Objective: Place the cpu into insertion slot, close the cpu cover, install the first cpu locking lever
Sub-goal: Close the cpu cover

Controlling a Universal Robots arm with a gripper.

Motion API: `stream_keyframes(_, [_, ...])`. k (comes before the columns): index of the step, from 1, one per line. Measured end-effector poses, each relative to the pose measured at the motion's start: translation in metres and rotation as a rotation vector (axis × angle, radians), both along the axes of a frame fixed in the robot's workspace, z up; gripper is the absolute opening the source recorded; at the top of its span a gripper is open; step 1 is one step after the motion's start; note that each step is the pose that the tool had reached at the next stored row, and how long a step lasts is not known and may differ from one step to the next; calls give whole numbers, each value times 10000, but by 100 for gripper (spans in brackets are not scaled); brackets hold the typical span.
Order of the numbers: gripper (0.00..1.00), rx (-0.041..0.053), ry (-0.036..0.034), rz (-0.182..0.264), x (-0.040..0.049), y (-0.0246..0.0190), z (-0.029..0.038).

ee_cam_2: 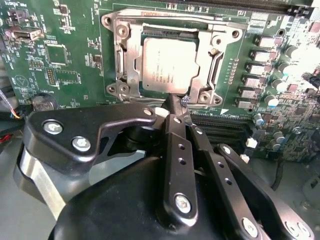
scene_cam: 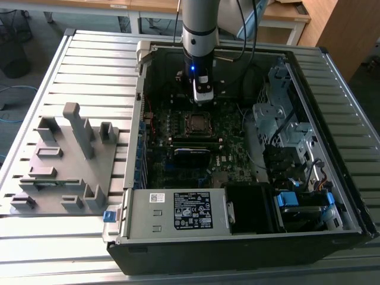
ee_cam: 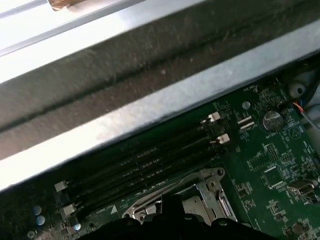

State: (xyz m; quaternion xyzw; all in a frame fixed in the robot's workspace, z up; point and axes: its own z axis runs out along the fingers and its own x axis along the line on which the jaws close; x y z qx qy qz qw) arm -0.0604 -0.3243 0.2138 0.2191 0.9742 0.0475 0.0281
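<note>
In the second wrist view the gripper (ee_cam_2: 176,111) is nearest to the camera. Its two black fingers (ee_cam_2: 179,150) are brought together to a narrow tip, with no gap that I can see, and nothing is held between them. The tip stands just beside the near edge of the insertion slot (ee_cam_2: 170,62), close to a thin metal lever (ee_cam_2: 150,100) that runs along that edge; I cannot tell if it touches the lever.

Beyond the tip, the cpu (ee_cam_2: 167,67) lies flat inside the insertion slot, its dull silver top facing up. The cpu cover (ee_cam_2: 205,67) lies down around the chip as a silvery frame, so the first two steps look done. Whether the first locking lever is already hooked under its catch is not clear, so I judge this step as the one in hand.

In the exterior view the insertion slot (scene_cam: 196,123) sits in the motherboard inside the computer case (scene_cam: 320,178), and the gripper (scene_cam: 203,100) hangs just behind it.
</note>
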Motion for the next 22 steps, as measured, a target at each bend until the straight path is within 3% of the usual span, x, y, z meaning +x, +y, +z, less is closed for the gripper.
stream_keyframes(7, [10,-7,1,8,0,0,2])
stream_keyframes(12, [10,-7,2,36,0,0,47])
stream_keyframes(18, [10,-8,4,71,66,0,44])
stream_keyframes(20, [10,-96,12,90,72,0,44])
stream_keyframes(22, [10,-258,22,107,74,0,44])
